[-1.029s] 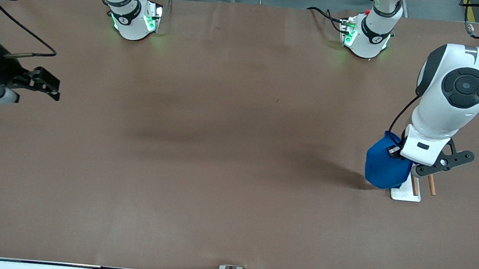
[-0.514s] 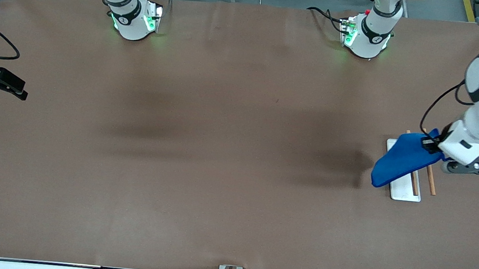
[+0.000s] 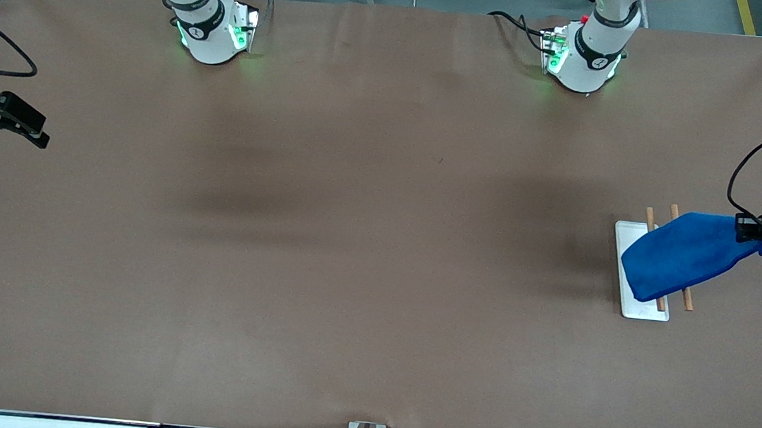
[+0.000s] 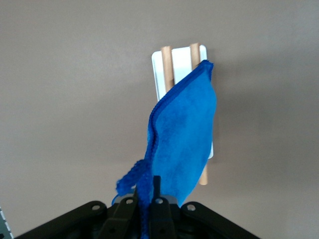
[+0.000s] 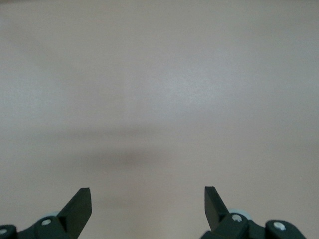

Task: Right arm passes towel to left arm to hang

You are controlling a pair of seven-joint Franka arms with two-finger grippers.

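At the right arm's end of the table, the right gripper (image 3: 23,129) hangs over bare brown table surface (image 3: 351,239) with its black fingers (image 5: 79,206) spread wide and nothing between them; this arm waits. Its wrist view shows only the plain tabletop below the two fingertips.

Toward the left arm's end stands one white rectangular rack tray (image 3: 625,263) carrying two slim wooden rods (image 3: 687,299), both lying parallel along the tray's length.

Over that rack hangs one small royal-blue soft cloth towel (image 3: 684,254), stretched slantwise from its pinched end down across both rods, its loose end drooping over the tray. In the left wrist view the towel (image 4: 184,134) covers most of the rods (image 4: 166,67), whose tips poke out past it, and the tray (image 4: 157,69) shows along one edge.

The left gripper (image 3: 752,229) sits at the table's edge over the surface just beside the rack, its wrist reaching in from the side. Its black fingers (image 4: 158,211) are pressed together on the towel's bunched, stitched edge.
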